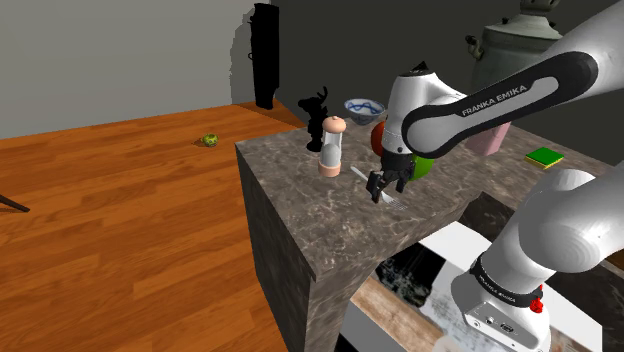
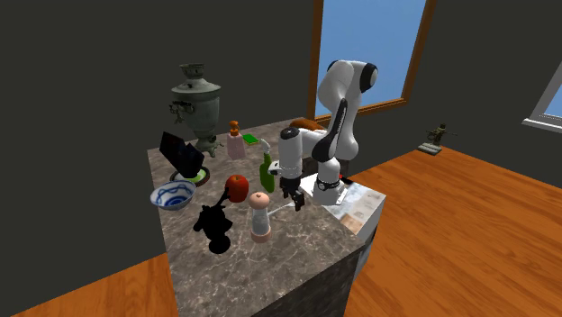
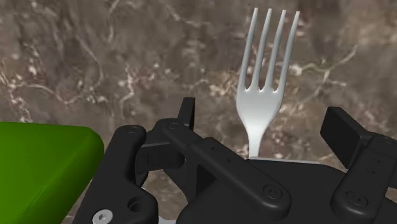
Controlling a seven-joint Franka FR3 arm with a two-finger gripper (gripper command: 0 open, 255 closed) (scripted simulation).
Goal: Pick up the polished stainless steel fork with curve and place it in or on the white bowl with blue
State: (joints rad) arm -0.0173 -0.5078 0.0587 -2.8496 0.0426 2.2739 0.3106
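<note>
From where I stand, the gripper (image 1: 388,183) is low over the tabletop (image 1: 300,190), right above the fork (image 3: 266,76). The fork lies flat on the marbled stone, its four tines pointing away from the hand. In the wrist view the fingers (image 3: 343,130) are spread either side of the fork's neck and touch neither edge, so nothing is held.

I'd call this the grasp step, just short of the squeeze. The next move calls for pinching that thin neck squarely (it looks slick and could twist), then lifting it. After that it has to travel to the white-and-blue bowl (image 1: 363,106), at about eleven o'clock from the gripper in the shoulder view, with the grinder (image 1: 332,146) at ten o'clock.

By my count: one fork, one bowl, one grinder, one red apple (image 2: 237,187), one black figurine (image 2: 214,228).
</note>
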